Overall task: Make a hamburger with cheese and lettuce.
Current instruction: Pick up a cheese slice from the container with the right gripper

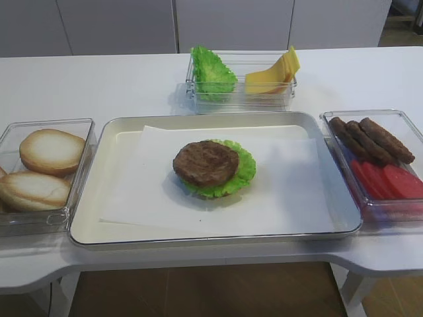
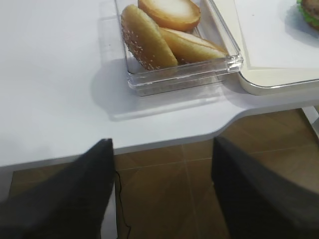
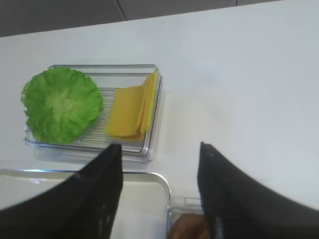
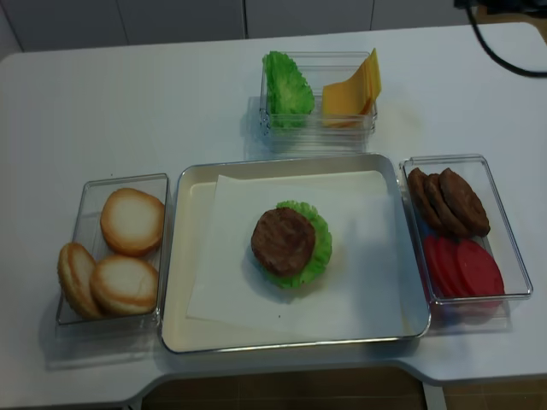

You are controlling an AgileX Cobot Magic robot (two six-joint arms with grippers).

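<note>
The left gripper (image 2: 162, 189) hangs off the front edge of the table (image 2: 55, 74), over the brown floor, its two dark fingers spread wide with nothing between them. Just beyond it on the table sits a clear box of bun halves (image 2: 159, 37), and past that box the corner of the tray (image 2: 269, 82); the hamburger (image 2: 310, 11) shows only as a sliver of green at the far right edge of that view, well apart from this gripper.

The right gripper (image 3: 159, 189) is about half open and holds nothing. It hovers off toward the table's back right, and just beyond its fingers stands the clear bin (image 3: 152, 134) holding the bunched green leaves (image 3: 62, 104) on the left and the fanned yellow cheese slices (image 3: 132, 107) leaning on the right wall.

From above, the hamburger (image 4: 291, 243) lies near the middle of the white paper (image 4: 367, 256) on the tray (image 4: 184, 256): a round brown grilled patty (image 1: 206, 162) resting on the lettuce (image 1: 241, 173), whose ruffled bright green rim shows mostly on the right and front. No cheese slice lies on the patty. To the right of the tray a clear box (image 4: 500, 213) holds brown patties (image 4: 449, 201) at the back and red tomato slices (image 4: 461, 266) at the front
</note>
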